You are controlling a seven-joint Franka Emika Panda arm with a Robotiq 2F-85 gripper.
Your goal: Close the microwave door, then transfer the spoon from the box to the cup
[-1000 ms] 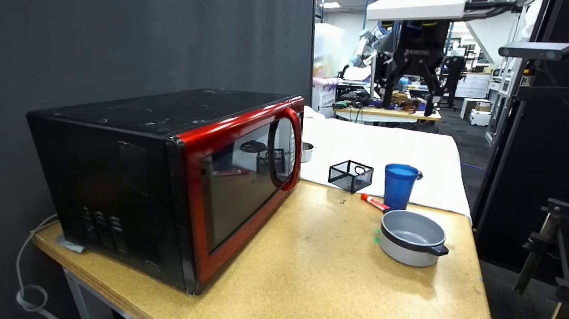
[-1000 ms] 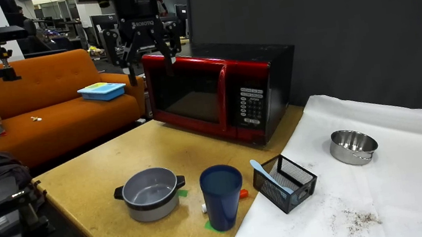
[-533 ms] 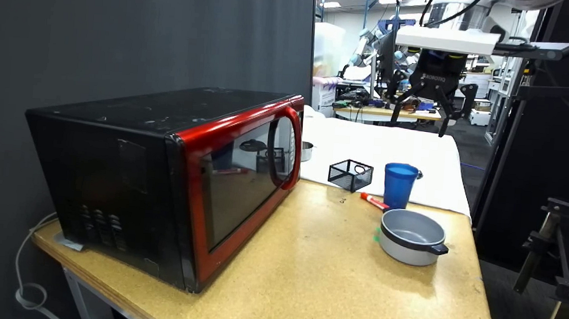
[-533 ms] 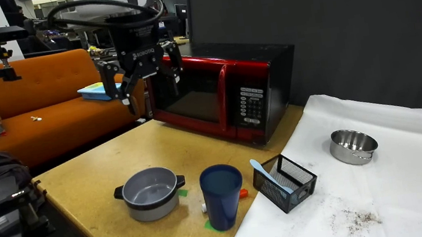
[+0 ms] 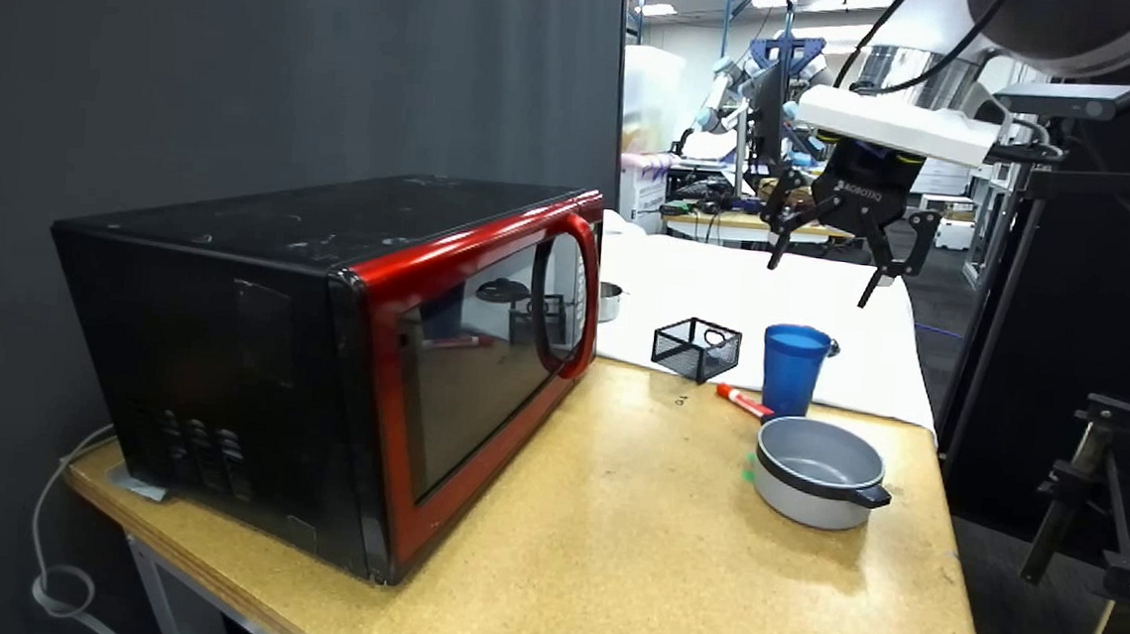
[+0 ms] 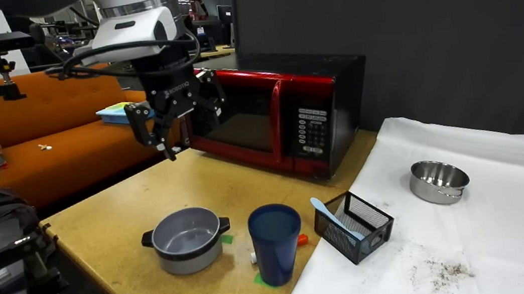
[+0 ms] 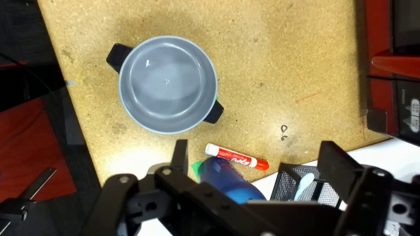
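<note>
- In an exterior view, upper right: ROBOTIQ gripper (image 5: 819,283), fingers spread apart.
- Wrist view, lower centre: marker (image 7: 237,157) (reads EXPO).
- In an exterior view: spoon (image 6: 330,214) in box (image 6: 375,242), lower right; tan tabletop (image 6: 146,190); orange sofa (image 6: 68,96), upper left.

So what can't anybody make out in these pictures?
Inside of the microwave: in both exterior views, hidden by its dark door.
Middle of the red marker: behind the blue cup in an exterior view.
Part of the spoon: behind the gripper in the wrist view.
Part of the steel bowl: behind the microwave in an exterior view.
Button labels: too small in an exterior view.
</note>
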